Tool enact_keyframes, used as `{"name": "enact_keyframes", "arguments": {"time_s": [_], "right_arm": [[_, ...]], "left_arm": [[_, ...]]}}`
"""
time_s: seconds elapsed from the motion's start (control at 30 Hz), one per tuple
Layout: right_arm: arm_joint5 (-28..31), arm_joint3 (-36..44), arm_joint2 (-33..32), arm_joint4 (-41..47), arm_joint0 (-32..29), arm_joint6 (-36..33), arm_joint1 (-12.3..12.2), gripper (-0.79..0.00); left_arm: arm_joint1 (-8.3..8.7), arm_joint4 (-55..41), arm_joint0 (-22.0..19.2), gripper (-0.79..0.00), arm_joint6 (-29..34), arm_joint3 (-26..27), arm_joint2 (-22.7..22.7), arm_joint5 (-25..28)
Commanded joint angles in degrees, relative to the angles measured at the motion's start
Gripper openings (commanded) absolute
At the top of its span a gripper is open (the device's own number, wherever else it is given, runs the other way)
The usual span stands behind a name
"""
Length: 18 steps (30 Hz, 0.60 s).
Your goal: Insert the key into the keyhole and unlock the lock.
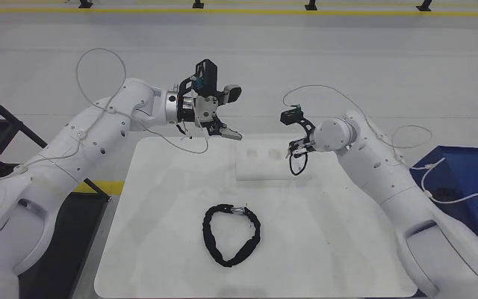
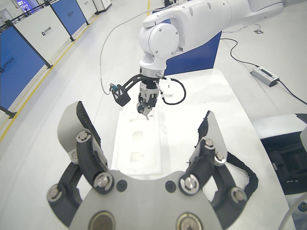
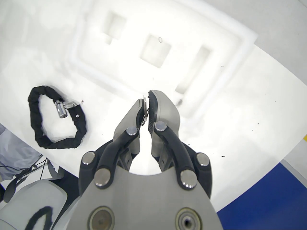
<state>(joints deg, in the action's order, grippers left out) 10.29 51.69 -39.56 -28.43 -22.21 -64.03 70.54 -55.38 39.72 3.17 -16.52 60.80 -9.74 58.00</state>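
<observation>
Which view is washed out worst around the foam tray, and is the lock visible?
Right wrist view: glare bleaches the foam tray, recess edges faint, yet the lock on its black chain reads clearly. Top view: tray nearly merges with the table.

A thin, bright metal key (image 3: 144, 112) sits pinched between the ribbed black rubbery pads (image 3: 150, 114) of the right gripper (image 3: 146, 100), whose matt grey fingers (image 3: 165, 111) carry polished bolts. Off to its side, the lock (image 3: 62, 111) gleams like chrome on a chain (image 3: 38, 130) sleeved in matt black cloth. Just ahead, a white foam tray (image 3: 242, 37) looks soft and grainy on the smooth white table (image 3: 239, 125).
</observation>
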Motion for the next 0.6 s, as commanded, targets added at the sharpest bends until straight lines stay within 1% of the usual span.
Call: {"name": "enact_keyframes", "arguments": {"time_s": [0.0,0.1,0.27,0.33,0.37,0.5,0.57], "right_arm": [[-0.57,5.90,-3.05,0.37,-2.08,-1.98,-1.67,-0.785],[-1.50,15.13,-8.31,0.30,-6.09,-4.55,-4.30,-0.785],[-1.66,28.26,-18.36,3.51,-14.29,-7.19,-7.91,-0.785],[-2.17,31.47,-22.44,7.72,-17.55,-7.76,-8.87,-0.785],[-2.32,33.09,-24.06,7.51,-18.58,-8.67,-9.39,-0.785],[-4.12,38.52,-30.64,13.18,-22.91,-9.02,-10.70,-0.785],[-5.01,40.90,-33.28,14.62,-24.51,-9.25,-11.24,-0.785]], "left_arm": [[0.00,0.00,0.00,0.000,0.00,0.00,0.00,0.00],[0.00,0.00,0.00,0.000,0.00,0.00,0.00,0.00],[0.00,0.00,0.00,0.000,0.00,0.00,0.00,0.00],[0.00,0.00,0.00,0.000,0.00,0.00,0.00,0.00],[0.00,0.00,0.00,0.000,0.00,0.00,0.00,0.00],[0.00,0.00,0.00,0.000,0.00,0.00,0.00,0.00],[0.00,0.00,0.00,0.000,0.00,0.00,0.00,0.00]]}}
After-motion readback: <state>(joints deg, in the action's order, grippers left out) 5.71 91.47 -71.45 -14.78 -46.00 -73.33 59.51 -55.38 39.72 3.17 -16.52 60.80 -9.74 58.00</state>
